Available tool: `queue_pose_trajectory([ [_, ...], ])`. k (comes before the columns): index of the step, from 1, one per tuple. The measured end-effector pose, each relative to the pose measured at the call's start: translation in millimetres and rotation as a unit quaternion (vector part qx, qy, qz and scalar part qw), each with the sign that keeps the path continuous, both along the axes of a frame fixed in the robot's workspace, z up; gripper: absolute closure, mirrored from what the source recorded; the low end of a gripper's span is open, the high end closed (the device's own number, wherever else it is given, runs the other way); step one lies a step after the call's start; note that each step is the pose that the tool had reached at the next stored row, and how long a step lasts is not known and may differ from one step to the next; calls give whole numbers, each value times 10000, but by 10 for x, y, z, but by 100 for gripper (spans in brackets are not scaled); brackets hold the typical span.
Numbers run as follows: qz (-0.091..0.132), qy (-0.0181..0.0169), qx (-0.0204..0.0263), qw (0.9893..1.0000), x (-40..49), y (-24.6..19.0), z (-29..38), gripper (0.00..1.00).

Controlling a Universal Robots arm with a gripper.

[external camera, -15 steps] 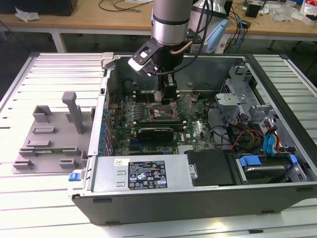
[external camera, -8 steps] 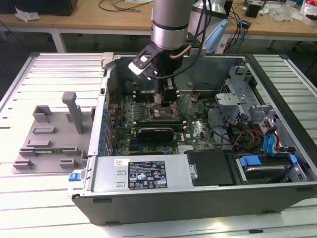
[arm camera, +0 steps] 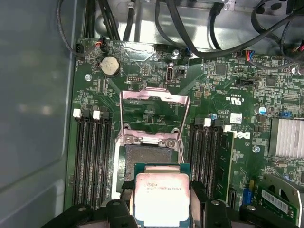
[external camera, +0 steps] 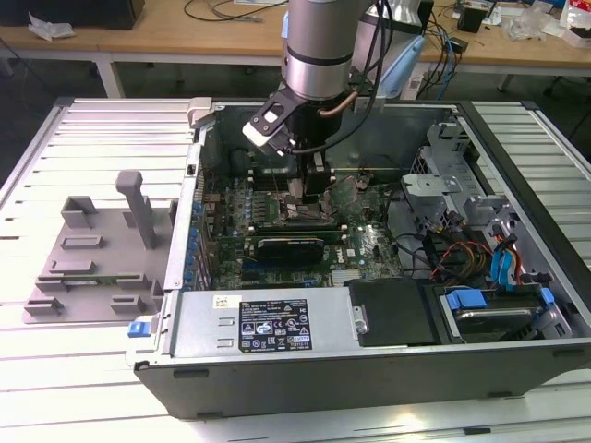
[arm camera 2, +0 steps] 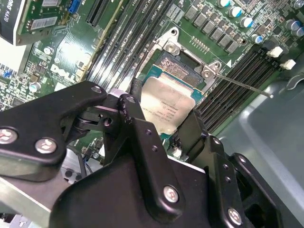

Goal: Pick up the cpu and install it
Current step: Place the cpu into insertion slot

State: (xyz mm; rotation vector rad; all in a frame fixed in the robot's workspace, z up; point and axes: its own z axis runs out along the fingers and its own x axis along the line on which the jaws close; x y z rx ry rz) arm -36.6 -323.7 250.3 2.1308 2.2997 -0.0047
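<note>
Just above the open socket (arm camera: 146, 159), the cpu (arm camera: 163, 197) hangs clamped by two opposite edges in the gripper (arm camera 2: 164, 121). I judge it light, stiff and thin, its smooth lid slippery and its underside delicate, so the edges are the right hold. It is a square chip with a silver-grey lid and a green rim. Beyond it, the socket's hinged frame (arm camera: 154, 95) lies folded open on the motherboard (arm camera: 223, 90).

A black label (external camera: 275, 325) of white print and symbols sits lower centre in the exterior view, on the metal cover (external camera: 203, 323). White lettering (arm camera: 236, 99) marks the motherboard (arm camera: 209, 85), faint engraving the cpu (arm camera: 162, 199).
</note>
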Motion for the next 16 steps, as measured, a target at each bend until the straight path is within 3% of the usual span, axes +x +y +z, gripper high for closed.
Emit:
queue_pose_trajectory([
  [11, 0, -1, 0, 10000, 41, 2, -90, 45],
  [16, -3, -1, 0, 10000, 51, 4, -196, 45],
])
